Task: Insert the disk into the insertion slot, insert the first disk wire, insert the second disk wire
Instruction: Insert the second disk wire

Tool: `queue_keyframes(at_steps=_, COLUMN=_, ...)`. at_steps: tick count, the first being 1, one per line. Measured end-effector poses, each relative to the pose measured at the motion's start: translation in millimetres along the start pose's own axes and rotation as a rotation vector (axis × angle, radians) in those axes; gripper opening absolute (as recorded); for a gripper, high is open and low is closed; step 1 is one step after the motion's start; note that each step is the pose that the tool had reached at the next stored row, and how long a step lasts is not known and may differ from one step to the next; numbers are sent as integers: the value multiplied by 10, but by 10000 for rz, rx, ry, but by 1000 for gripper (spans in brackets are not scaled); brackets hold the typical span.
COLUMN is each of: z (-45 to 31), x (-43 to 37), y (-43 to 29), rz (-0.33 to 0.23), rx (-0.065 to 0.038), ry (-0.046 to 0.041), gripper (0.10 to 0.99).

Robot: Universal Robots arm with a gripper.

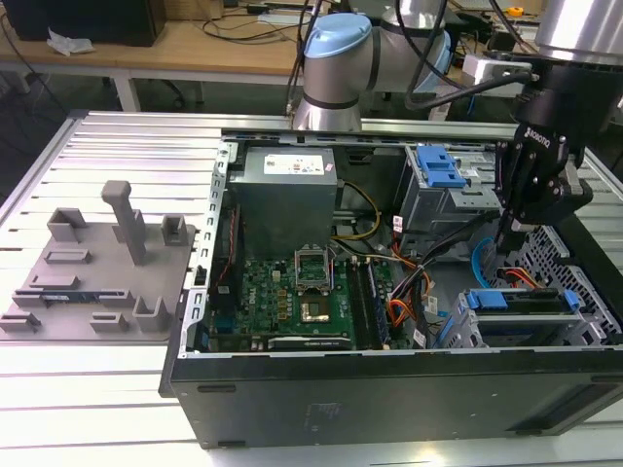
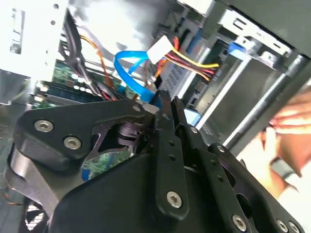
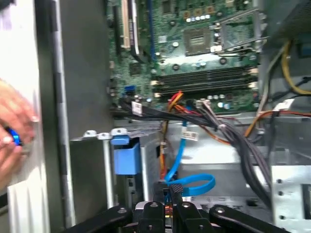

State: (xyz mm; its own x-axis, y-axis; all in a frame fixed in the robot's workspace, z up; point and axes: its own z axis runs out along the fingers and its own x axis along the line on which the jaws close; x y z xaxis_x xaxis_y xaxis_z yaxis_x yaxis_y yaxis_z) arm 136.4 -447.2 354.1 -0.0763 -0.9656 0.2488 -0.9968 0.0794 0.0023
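With the disk (image 1: 516,301) already sitting in the insertion slot (image 1: 584,321), the gripper (image 3: 172,191) is pinching the blue data cable (image 3: 192,184) shut-fingered, lining up its connector.

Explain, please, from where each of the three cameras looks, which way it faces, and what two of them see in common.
Exterior view: off the arm, above one long side of the open computer case, looking down into it; arm and gripper hang at the exterior view's right.
First wrist view: on the arm, facing the motherboard; the shut gripper and a person's hand show.
Second wrist view: on the arm, behind the gripper, facing the drive cage; a hand shows.
Both wrist views share the blue cable.
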Motion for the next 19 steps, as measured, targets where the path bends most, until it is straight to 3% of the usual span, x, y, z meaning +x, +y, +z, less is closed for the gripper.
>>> queue_keyframes(at_steps=1, z=4, x=16, y=-11, rz=1, rx=17, ry=-170, gripper=161)
queue_keyframes(at_steps=2, z=8, x=32, y=-27, rz=2, rx=14, ry=-215, gripper=161)
queue_keyframes(at_steps=5, z=14, x=54, y=-88, rz=-9, rx=-36, ry=-213, gripper=161)
queue_keyframes(at_steps=7, z=16, x=63, y=-165, rz=-20, rx=-75, ry=-220, gripper=161)
queue_keyframes(at_steps=8, z=19, x=76, y=-180, rz=-22, rx=-79, ry=-265, gripper=161)
queue_keyframes(at_steps=10, z=27, x=106, y=-183, rz=-24, rx=-89, ry=-479, gripper=161)
queue_keyframes(at_steps=11, z=37, x=143, y=-186, rz=-29, rx=-102, ry=-724, gripper=161)
queue_keyframes(at_steps=12, z=46, x=176, y=-189, rz=-30, rx=-103, ry=-809, gripper=161)
queue_keyframes(at_steps=15, z=69, x=270, y=-197, rz=-32, rx=-105, ry=-913, gripper=161)
queue_keyframes(at_steps=16, z=85, x=324, y=-201, rz=-34, rx=-103, ry=-994, gripper=161)
queue_keyframes(at_steps=19, z=120, x=422, y=-205, rz=-72, rx=-64, ry=-1357, gripper=161)
